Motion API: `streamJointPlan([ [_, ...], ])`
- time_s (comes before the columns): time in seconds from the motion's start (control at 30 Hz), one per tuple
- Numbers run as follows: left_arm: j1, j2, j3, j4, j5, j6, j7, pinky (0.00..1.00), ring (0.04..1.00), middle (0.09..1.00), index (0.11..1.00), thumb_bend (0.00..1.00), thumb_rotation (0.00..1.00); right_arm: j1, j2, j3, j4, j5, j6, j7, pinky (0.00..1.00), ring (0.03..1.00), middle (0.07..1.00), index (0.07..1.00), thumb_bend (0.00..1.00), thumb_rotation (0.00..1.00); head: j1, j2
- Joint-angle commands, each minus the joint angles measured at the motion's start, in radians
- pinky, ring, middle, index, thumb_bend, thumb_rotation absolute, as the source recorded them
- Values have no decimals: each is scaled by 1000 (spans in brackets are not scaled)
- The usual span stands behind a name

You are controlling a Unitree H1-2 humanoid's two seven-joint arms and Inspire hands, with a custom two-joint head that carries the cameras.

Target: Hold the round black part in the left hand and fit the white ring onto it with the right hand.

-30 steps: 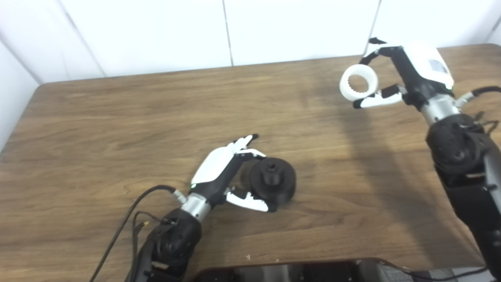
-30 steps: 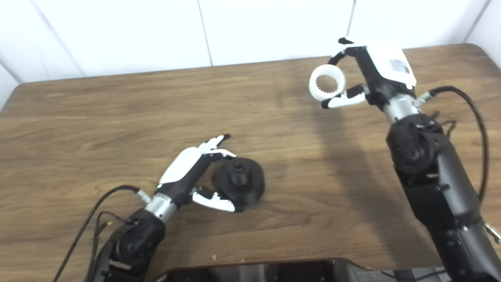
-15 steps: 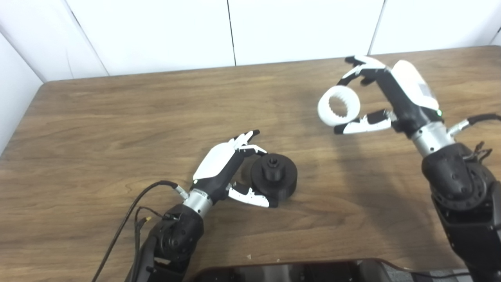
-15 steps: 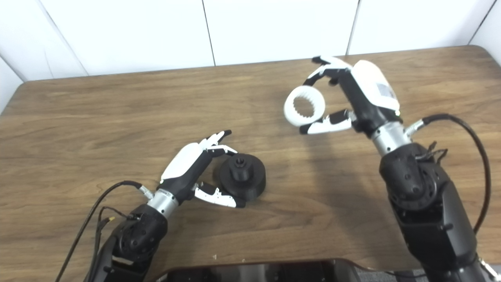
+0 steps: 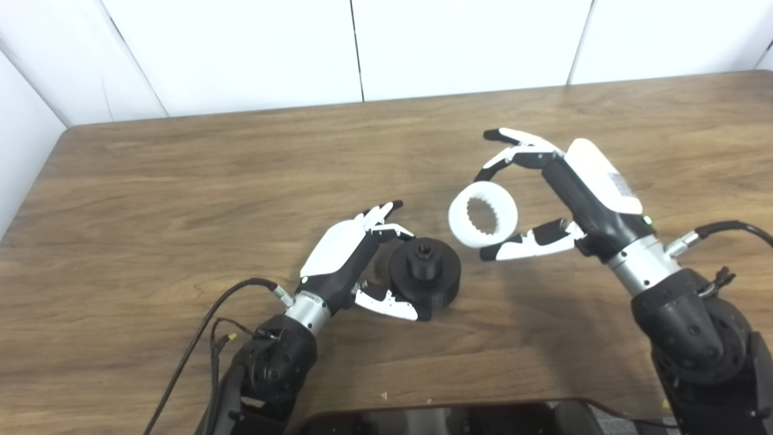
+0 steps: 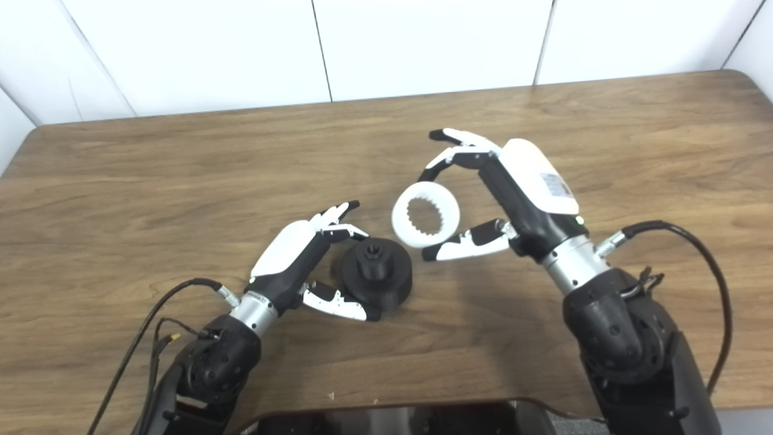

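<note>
Two hands work over the wooden table (image 5: pixel 151 199). The left hand (image 5: pixel 347 260) curls its fingers and thumb around the round black part (image 5: pixel 425 278), which sits on the tabletop with its central hub pointing up; the grip looks loose, though contact is hard to judge from here. The right hand (image 5: pixel 561 199) pinches the white ring (image 5: pixel 482 215) between fingertips and thumb, holding it up off the table, just to the upper right of the black part and apart from it.

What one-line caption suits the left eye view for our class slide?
Right hand carries the white ring toward the round black part, gripped on the table by the left hand.
</note>
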Motion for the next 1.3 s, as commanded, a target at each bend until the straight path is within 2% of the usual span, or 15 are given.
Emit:
streamJointPlan([
  [0.0, -35, 2, 1, 2, 10, -14, 29, 1000, 1000, 1000, 620, 1000, 354, -20, 5, -2, -37, -9, -33, -1, 880, 888, 873, 489, 520, 148, 1, 2],
  [0.27, -38, 5, -13, 25, 38, -10, 30, 1000, 1000, 1000, 627, 1000, 332, -18, 14, 7, -46, -4, -37, 6, 943, 902, 879, 490, 519, 149, 2, 6],
  [0.43, -43, 6, -19, 23, 50, 0, 25, 1000, 1000, 1000, 628, 1000, 329, -25, 20, 12, -47, 0, -36, 14, 921, 896, 876, 490, 519, 150, 3, 9],
  [0.53, -46, 6, -21, 25, 57, -1, 27, 1000, 1000, 1000, 628, 1000, 331, -35, 13, 26, -46, -11, -34, 38, 921, 906, 887, 491, 517, 154, 5, 8],
  [0.67, -48, 6, -24, 23, 68, -1, 25, 1000, 1000, 1000, 630, 1000, 346, -44, 21, 56, -24, -27, -40, 58, 837, 889, 882, 491, 518, 155, 6, 8],
  [0.8, -48, 1, -24, 17, 66, 4, 23, 1000, 1000, 1000, 630, 1000, 339, -46, 27, 83, -1, -41, -45, 73, 842, 892, 889, 491, 519, 158, 10, 9],
  [1.0, -49, -2, -23, 13, 64, 4, 24, 1000, 1000, 1000, 628, 1000, 348, -45, 48, 119, 39, -48, -46, 80, 912, 895, 894, 492, 519, 160, 19, 12],
  [1.27, -49, -5, -25, 5, 67, 12, 20, 1000, 1000, 1000, 629, 1000, 358, -57, 74, 156, 109, -90, -75, 69, 915, 892, 888, 492, 520, 160, 25, 14],
])
